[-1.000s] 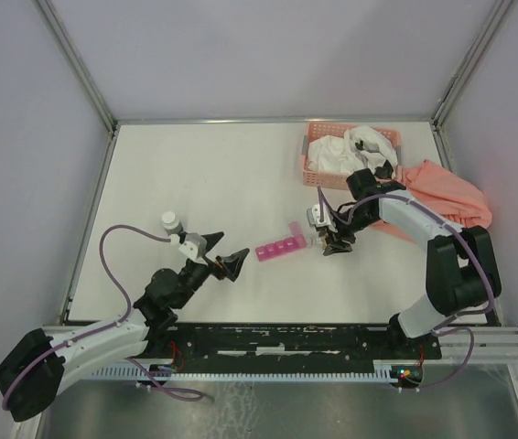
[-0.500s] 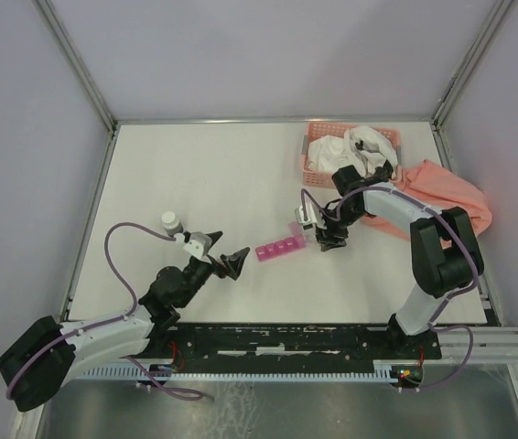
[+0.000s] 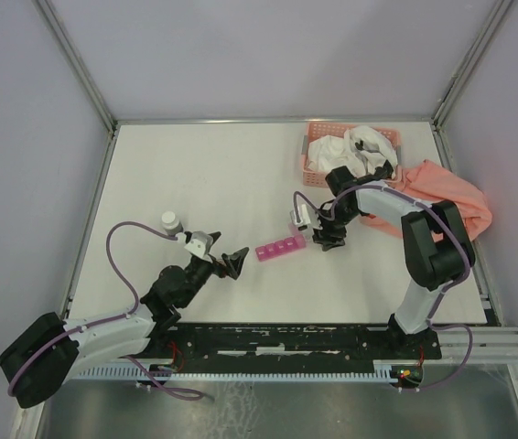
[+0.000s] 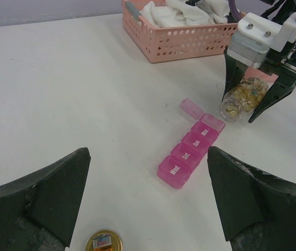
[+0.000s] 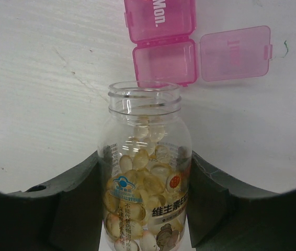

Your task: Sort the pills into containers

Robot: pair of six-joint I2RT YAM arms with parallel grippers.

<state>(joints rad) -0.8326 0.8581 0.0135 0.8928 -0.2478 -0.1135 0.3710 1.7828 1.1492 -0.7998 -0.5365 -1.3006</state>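
Containers (image 4: 190, 150) translucent glossy plastic; bottle (image 5: 145, 172) clear smooth plastic; table (image 3: 195, 183) matt white.

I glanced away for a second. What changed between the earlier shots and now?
The right gripper, shut on the open pill bottle, slid left, bringing the bottle's mouth up to the open end compartment of the organizer. The left gripper, open and empty, barely shifted. The organizer, cap and basket stayed put.
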